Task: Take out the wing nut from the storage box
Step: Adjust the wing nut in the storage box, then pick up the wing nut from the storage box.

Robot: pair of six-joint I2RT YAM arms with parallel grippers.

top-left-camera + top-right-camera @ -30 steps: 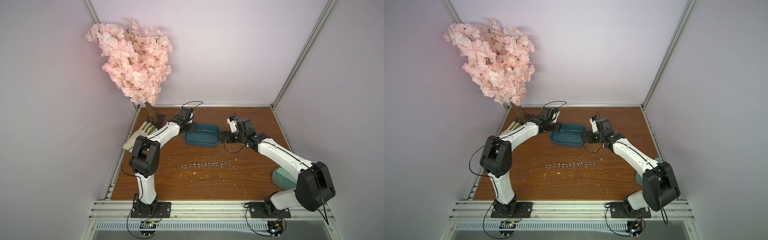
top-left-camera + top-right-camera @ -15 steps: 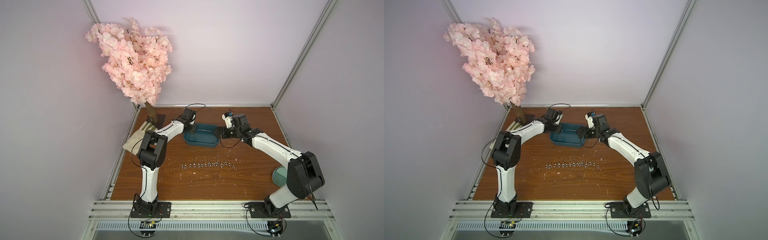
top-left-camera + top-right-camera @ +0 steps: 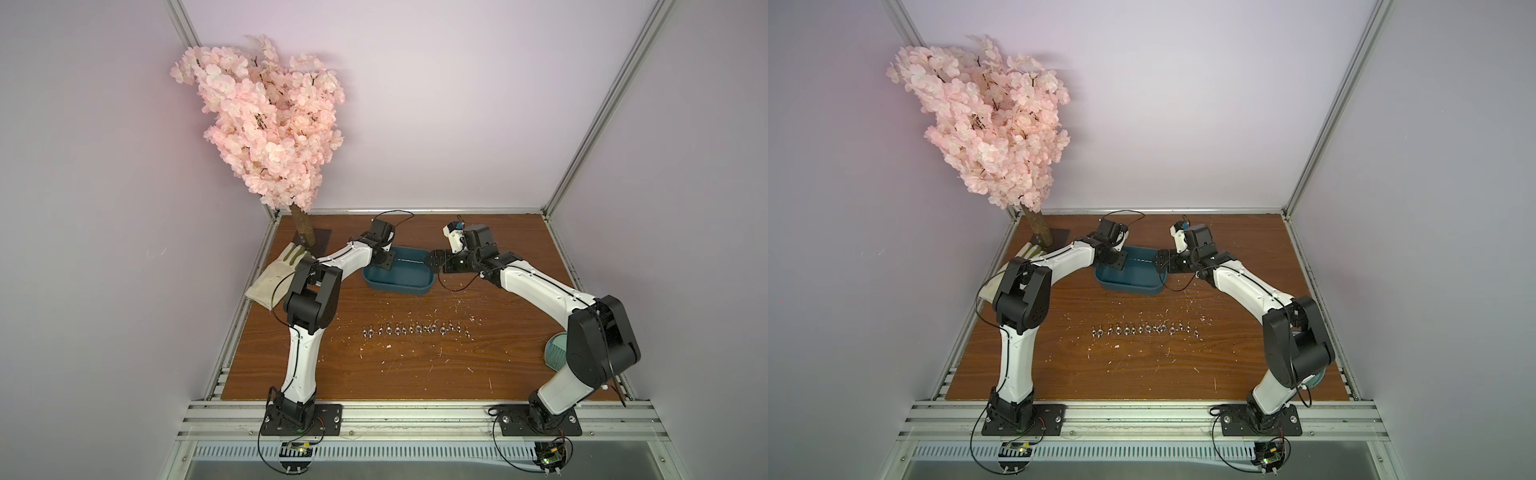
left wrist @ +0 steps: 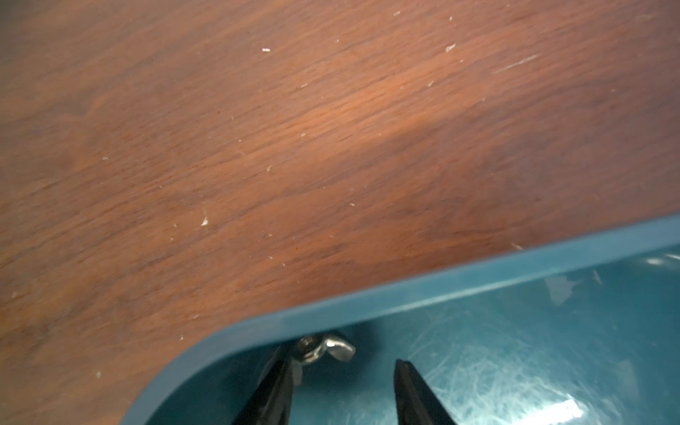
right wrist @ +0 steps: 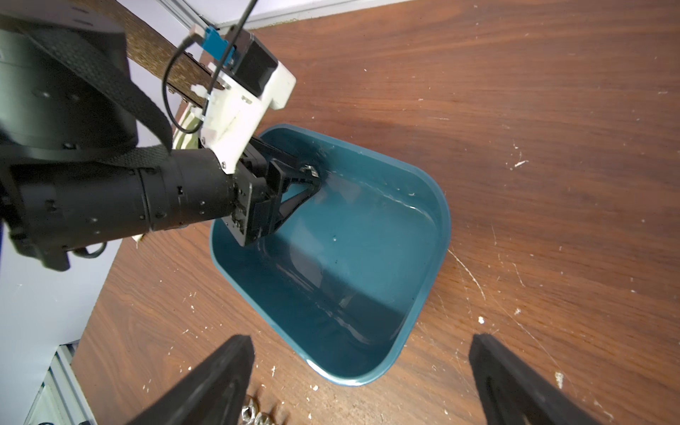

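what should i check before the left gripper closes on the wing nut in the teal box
1. wing nut in sight, lying in a corner of the storage box close to its wall: ok
2. left gripper down inside the box with its jaws apart: ok
3. Nut centred in the gap between those jaws: not ok, it sits off to one side, at the tip of one finger
4. Room for that finger between nut and wall: cannot tell
5. right gripper open and apart from the left one: ok
6. Box steadied: not ok, the right jaws are wide open above the box without clamping it
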